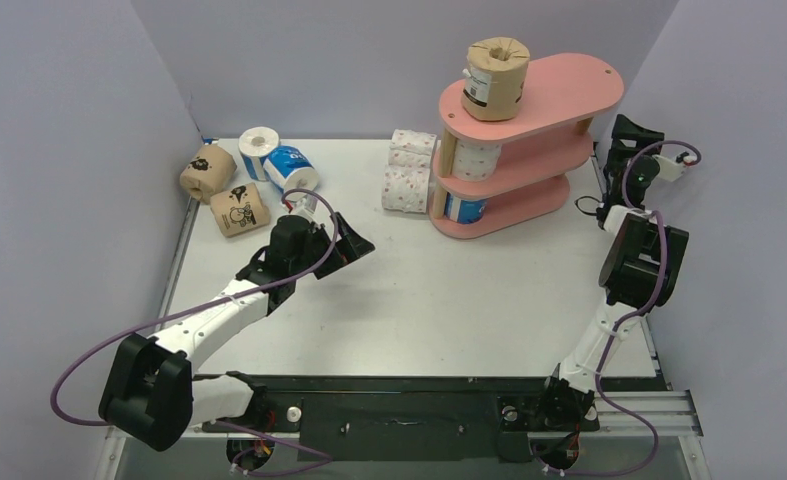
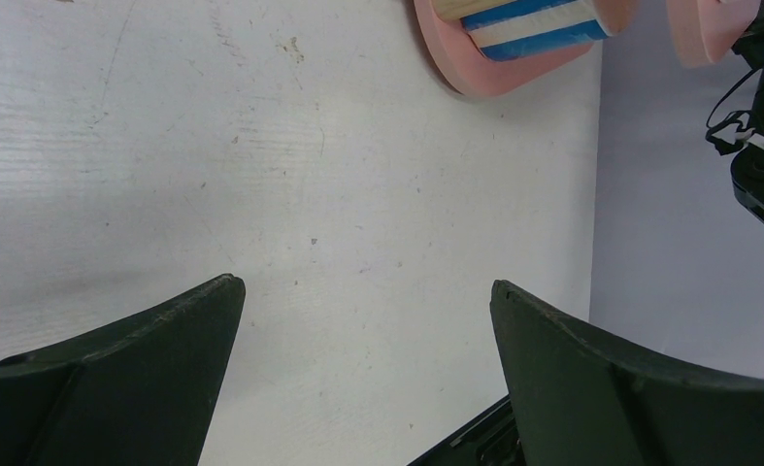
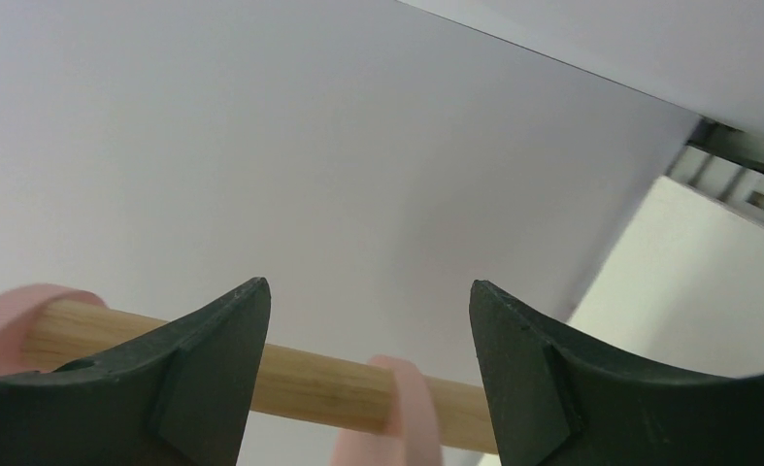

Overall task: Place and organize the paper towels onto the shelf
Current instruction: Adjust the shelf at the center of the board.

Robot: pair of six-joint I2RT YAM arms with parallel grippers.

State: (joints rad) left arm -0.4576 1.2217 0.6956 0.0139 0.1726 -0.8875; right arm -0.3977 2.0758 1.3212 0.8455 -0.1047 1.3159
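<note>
The pink shelf point(image 1: 559, 100) stands at the back right. A brown roll point(image 1: 496, 78) stands on its top board, a white pink-dotted roll point(image 1: 479, 160) sits on the middle one and a blue roll point(image 1: 466, 208) on the bottom one. More white dotted rolls point(image 1: 407, 178) lie just left of the shelf. Two brown rolls point(image 1: 224, 190) and two blue rolls point(image 1: 274, 158) lie at the back left. My left gripper point(image 1: 354, 245) is open and empty over the table point(image 2: 368, 291). My right gripper point(image 1: 634, 135) is open at the shelf's right end, with a wooden post point(image 3: 310, 383) behind its fingers.
Grey walls close in the table on the left, back and right. The left wrist view shows the shelf's bottom board point(image 2: 484, 73), the blue roll point(image 2: 523, 19) and the right arm point(image 2: 761, 126). A black rail point(image 1: 399, 400) runs along the near edge.
</note>
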